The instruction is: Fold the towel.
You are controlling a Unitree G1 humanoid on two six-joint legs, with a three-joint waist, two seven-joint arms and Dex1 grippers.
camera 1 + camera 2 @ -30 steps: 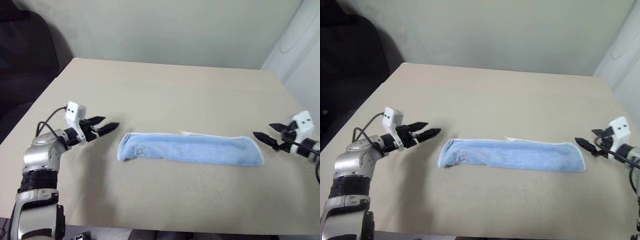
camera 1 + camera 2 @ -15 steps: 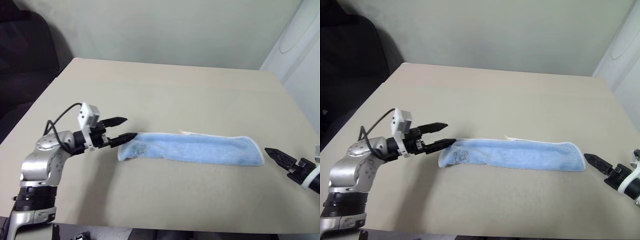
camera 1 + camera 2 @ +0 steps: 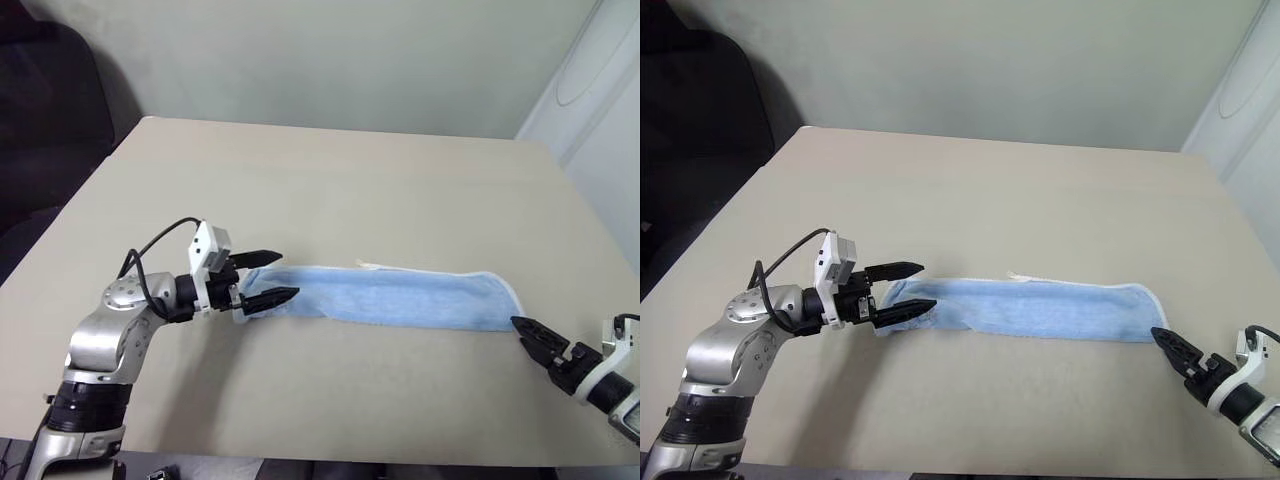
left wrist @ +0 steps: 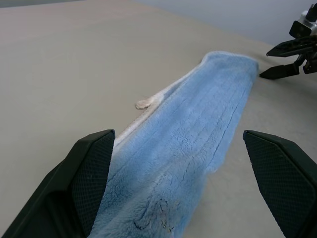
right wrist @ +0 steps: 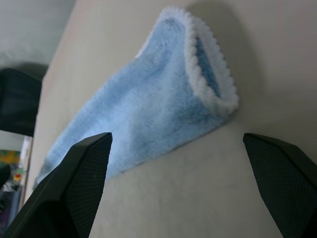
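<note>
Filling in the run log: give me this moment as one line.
towel: long folded strip, flat on table | left tool: open, straddling its left end | right tool: open, near right end, apart

Table (image 3: 350, 180) bare all round, far half wide open. Only thing lying on it: towel (image 3: 400, 298), flat low strip across middle, easy to pass over. Left gripper (image 3: 262, 279) spread wide over towel's left end. Right gripper (image 3: 535, 338) just off right end, near front edge.

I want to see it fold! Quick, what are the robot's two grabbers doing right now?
Left gripper: open, fingers either side of the towel's end, not gripping.
Right gripper: open, holding nothing, just off the towel's other end.
</note>
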